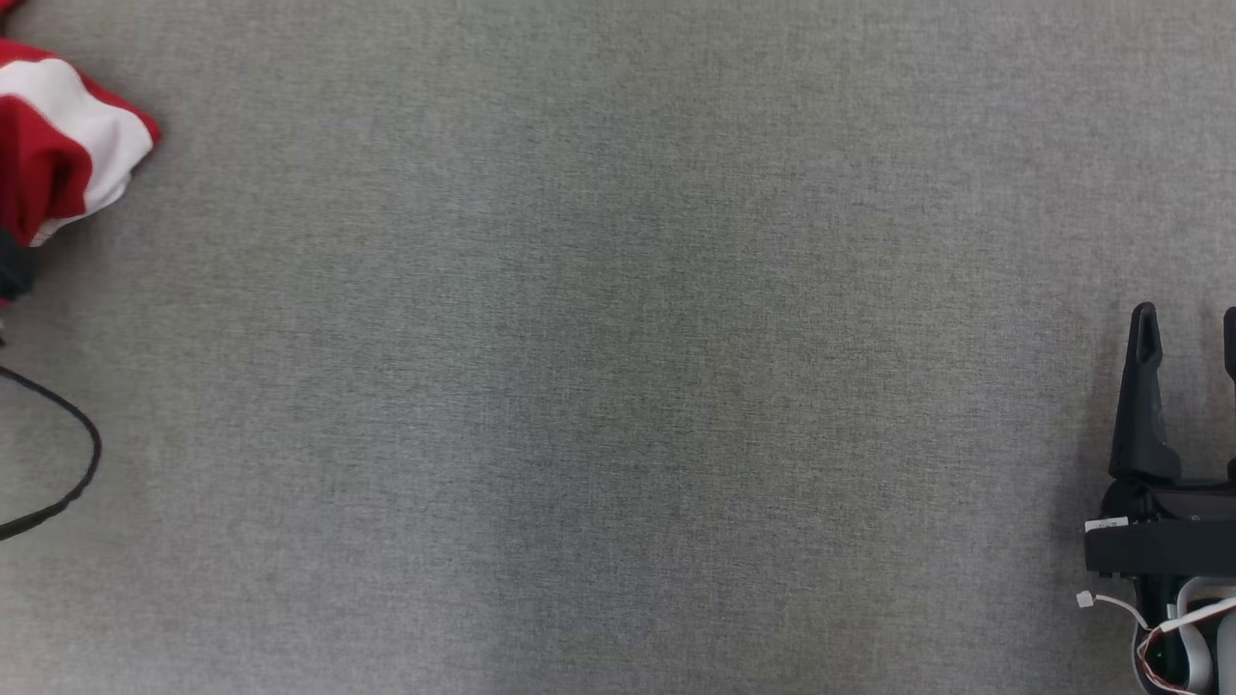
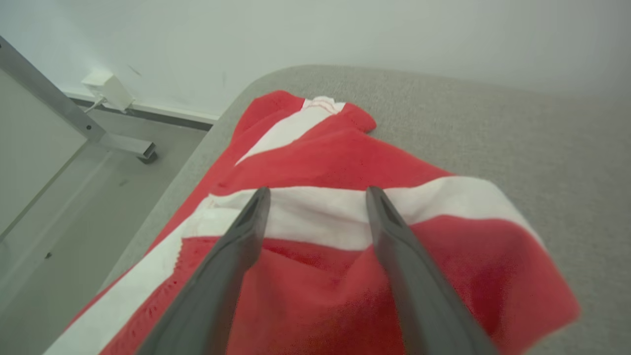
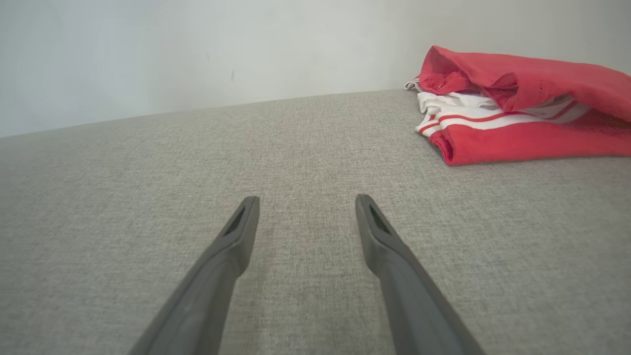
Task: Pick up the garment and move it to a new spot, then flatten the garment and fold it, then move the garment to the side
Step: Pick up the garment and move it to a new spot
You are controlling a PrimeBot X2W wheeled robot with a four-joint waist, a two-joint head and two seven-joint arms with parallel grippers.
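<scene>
garment: red-and-white striped jersey (image 1: 68,145), bunched at 10 o'clock on counter (image 1: 618,386) edge | left tool (image 2: 318,197): spread wide, empty, right over it (long axis runs toward 12 in wrist view) | right tool (image 1: 1188,328): wide, empty, 4 o'clock, well apart | nearer: left

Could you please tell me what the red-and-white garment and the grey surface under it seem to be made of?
The garment looks like a soft knit, perhaps fleece or jersey: matte, slightly fuzzy, draping in loose folds. The grey surface looks like woven upholstery fabric: a fine heathered weave, no shine; what lies beneath cannot be told.
</scene>
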